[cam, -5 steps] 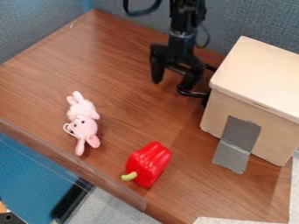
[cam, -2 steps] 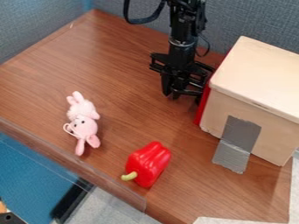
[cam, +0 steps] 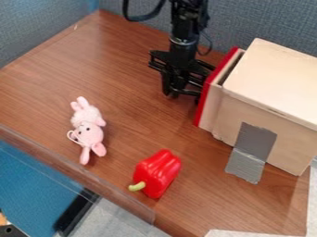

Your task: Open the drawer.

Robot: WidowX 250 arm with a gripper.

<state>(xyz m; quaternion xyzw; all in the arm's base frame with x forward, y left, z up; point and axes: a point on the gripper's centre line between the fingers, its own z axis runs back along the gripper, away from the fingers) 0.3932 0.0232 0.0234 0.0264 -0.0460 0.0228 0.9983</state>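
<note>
Gripper (cam: 172,93) looks closed w/ its tips at the handle (cam: 191,92), can't tell if gripping; red-fronted drawer (cam: 202,107) partly out of wooden cab. (cam: 272,78)

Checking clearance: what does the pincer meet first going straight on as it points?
The pincer points down, so probably the table; how far below is unclear.
</note>
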